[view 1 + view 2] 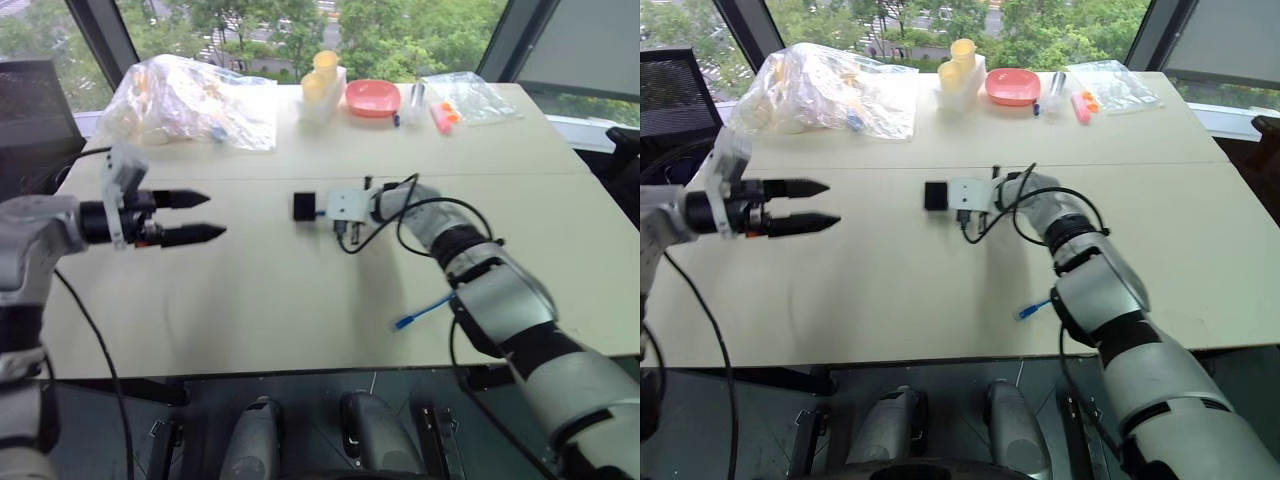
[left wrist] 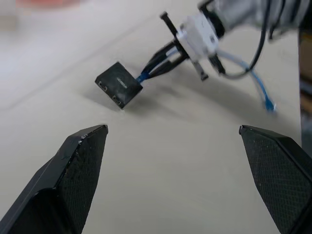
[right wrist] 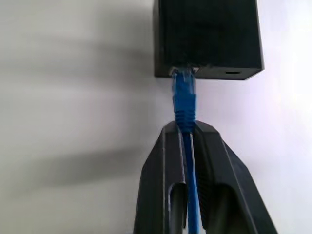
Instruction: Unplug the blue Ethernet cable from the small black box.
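Mid-table (image 1: 250, 320), the right gripper (image 3: 189, 127) is pinching its fingers shut on the thin blue Ethernet cable (image 3: 185, 100) just behind its plug, which is sitting in the small flat matte-black box (image 3: 207, 36), ready for pulling; the left gripper (image 1: 205, 217) is hovering wide open and empty at the left, probably to brace the box.

Your head cameras look down over the desk (image 1: 250, 300); both wrist cameras share the small black box (image 3: 207, 36), the right one very close.

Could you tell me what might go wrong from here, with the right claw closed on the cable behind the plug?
The right claw grips the blue Ethernet cable behind the plug, so it may slip. Nothing holds the small black box; the open left claw is apart from it, so pulling may drag the box.
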Robot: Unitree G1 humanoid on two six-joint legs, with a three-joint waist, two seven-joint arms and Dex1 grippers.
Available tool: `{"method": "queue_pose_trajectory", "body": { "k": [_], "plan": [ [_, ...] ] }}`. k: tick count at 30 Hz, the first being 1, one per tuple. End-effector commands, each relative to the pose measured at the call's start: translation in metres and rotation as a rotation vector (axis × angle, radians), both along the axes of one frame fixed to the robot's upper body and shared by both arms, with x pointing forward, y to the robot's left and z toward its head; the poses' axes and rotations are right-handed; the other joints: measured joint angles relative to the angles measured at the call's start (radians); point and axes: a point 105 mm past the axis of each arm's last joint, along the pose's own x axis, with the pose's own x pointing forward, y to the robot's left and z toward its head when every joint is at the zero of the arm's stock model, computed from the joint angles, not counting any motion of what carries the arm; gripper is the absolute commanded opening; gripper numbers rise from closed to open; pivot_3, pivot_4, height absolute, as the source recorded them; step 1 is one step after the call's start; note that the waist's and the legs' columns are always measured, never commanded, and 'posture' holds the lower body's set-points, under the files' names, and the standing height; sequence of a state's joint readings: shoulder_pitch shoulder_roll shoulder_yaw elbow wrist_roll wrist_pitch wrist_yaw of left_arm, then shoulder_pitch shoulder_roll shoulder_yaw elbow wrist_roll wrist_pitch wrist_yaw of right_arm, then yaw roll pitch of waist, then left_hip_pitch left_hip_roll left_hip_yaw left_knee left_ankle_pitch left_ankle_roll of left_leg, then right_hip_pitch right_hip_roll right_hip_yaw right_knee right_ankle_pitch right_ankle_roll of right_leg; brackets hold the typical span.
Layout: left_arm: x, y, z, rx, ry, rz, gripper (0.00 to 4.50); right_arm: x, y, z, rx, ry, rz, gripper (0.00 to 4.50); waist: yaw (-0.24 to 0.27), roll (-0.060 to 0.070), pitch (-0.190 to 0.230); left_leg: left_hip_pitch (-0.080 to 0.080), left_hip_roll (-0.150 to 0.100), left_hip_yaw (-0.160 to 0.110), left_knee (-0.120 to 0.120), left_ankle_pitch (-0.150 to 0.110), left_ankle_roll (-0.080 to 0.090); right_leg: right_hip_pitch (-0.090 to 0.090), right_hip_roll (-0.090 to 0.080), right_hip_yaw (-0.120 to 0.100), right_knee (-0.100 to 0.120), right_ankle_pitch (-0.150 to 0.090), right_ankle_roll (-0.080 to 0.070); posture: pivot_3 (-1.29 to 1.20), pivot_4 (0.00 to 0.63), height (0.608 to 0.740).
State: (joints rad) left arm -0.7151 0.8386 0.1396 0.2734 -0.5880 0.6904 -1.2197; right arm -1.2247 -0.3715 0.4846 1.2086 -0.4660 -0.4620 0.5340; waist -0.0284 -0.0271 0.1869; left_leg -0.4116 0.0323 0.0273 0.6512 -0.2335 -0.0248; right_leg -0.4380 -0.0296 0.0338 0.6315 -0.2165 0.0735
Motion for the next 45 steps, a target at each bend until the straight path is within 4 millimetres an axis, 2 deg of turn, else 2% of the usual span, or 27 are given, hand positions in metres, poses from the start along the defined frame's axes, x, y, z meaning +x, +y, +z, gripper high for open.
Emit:
{"method": "queue_pose_trajectory", "body": {
  "k": [1, 4, 9, 13, 22, 26, 33, 38, 41, 43, 45],
  "plan": [
    [0.037, 0.002, 0.042, -0.296, -0.044, 0.091, 4.5, -0.013, 0.032, 0.064, 0.147, -0.345, 0.169, 0.05, 0.003, -0.003, -0.001, -0.001, 0.0, 0.0, 0.0, 0.0, 0.0, -0.001, 0.0, 0.0, 0.0, 0.001, 0.003, 0.0, 0.15, 0.74],
    [0.051, -0.013, 0.038, -0.31, -0.01, 0.045, 4.5, -0.026, 0.035, 0.07, 0.155, -0.441, 0.228, 0.05, -0.02, -0.003, -0.001, -0.001, 0.0, 0.0, -0.003, 0.0, 0.0, -0.003, 0.001, 0.001, 0.0, 0.003, 0.006, 0.0, 0.15, 0.74],
    [0.07, -0.04, 0.031, -0.26, 0.008, 0.001, 4.5, -0.042, 0.033, 0.084, 0.174, -0.553, 0.247, 0.05, -0.019, -0.002, -0.001, -0.003, 0.0, 0.001, -0.006, -0.001, 0.002, -0.006, 0.002, 0.001, 0.001, 0.002, 0.007, 0.0, 0.15, 0.74],
    [0.075, -0.062, 0.029, -0.236, 0.016, -0.066, 4.5, -0.048, 0.032, 0.088, 0.167, -0.578, 0.236, 0.05, -0.016, -0.003, 0.0, -0.006, 0.0, 0.001, -0.003, -0.001, 0.002, -0.008, 0.002, 0.001, 0.0, 0.002, 0.007, 0.0, 0.15, 0.74],
    [0.079, -0.082, 0.038, -0.259, -0.007, -0.1, 4.5, -0.053, 0.032, 0.091, 0.161, -0.59, 0.223, 0.05, -0.016, -0.003, 0.0, -0.006, 0.0, 0.0, -0.002, -0.001, 0.002, -0.007, 0.002, 0.002, 0.0, 0.002, 0.007, 0.0, 0.15, 0.74],
    [0.076, -0.087, 0.036, -0.239, -0.005, -0.143, 3.34, -0.054, 0.032, 0.089, 0.146, -0.594, 0.219, 0.0, -0.017, -0.003, 0.0, -0.006, 0.0, 0.0, -0.002, -0.001, 0.002, -0.007, 0.002, 0.002, 0.0, 0.002, 0.007, 0.0, 0.15, 0.74],
    [0.074, -0.088, 0.04, -0.266, -0.005, -0.164, 0.59, -0.057, 0.035, 0.087, 0.141, -0.599, 0.232, 0.0, -0.016, -0.003, 0.0, -0.006, 0.0, 0.0, -0.002, -0.001, 0.002, -0.007, 0.002, 0.002, 0.0, 0.002, 0.007, 0.0, 0.15, 0.74],
    [0.074, -0.084, 0.041, -0.287, 0.005, -0.152, 0.49, -0.06, 0.035, 0.085, 0.157, -0.579, 0.235, 0.0, -0.016, -0.003, 0.0, -0.006, 0.0, 0.0, -0.002, -0.001, 0.002, -0.007, 0.002, 0.002, 0.0, 0.002, 0.007, 0.0, 0.15, 0.74],
    [0.073, -0.075, 0.04, -0.319, 0.017, -0.141, 0.49, -0.066, 0.021, 0.072, 0.173, -0.486, 0.218, 1.07, -0.016, -0.003, 0.0, -0.006, 0.0, 0.0, -0.002, -0.001, 0.002, -0.007, 0.002, 0.002, 0.0, 0.002, 0.007, 0.0, 0.15, 0.74],
    [0.071, -0.067, 0.038, -0.334, 0.03, -0.139, 0.49, -0.07, 0.006, 0.064, 0.271, -0.381, 0.149, 2.04, -0.016, -0.003, 0.0, -0.007, 0.0, 0.0, -0.002, -0.001, 0.002, -0.007, 0.002, 0.001, 0.0, 0.002, 0.007, 0.0, 0.15, 0.74],
    [0.069, -0.062, 0.037, -0.344, 0.04, -0.14, 0.49, -0.078, -0.004, 0.048, 0.35, -0.221, 0.107, 3.03, -0.014, -0.003, 0.0, -0.007, 0.0, 0.0, -0.002, -0.001, 0.002, -0.007, 0.002, 0.001, 0.0, 0.002, 0.007, 0.0, 0.15, 0.74]
  ]
}}
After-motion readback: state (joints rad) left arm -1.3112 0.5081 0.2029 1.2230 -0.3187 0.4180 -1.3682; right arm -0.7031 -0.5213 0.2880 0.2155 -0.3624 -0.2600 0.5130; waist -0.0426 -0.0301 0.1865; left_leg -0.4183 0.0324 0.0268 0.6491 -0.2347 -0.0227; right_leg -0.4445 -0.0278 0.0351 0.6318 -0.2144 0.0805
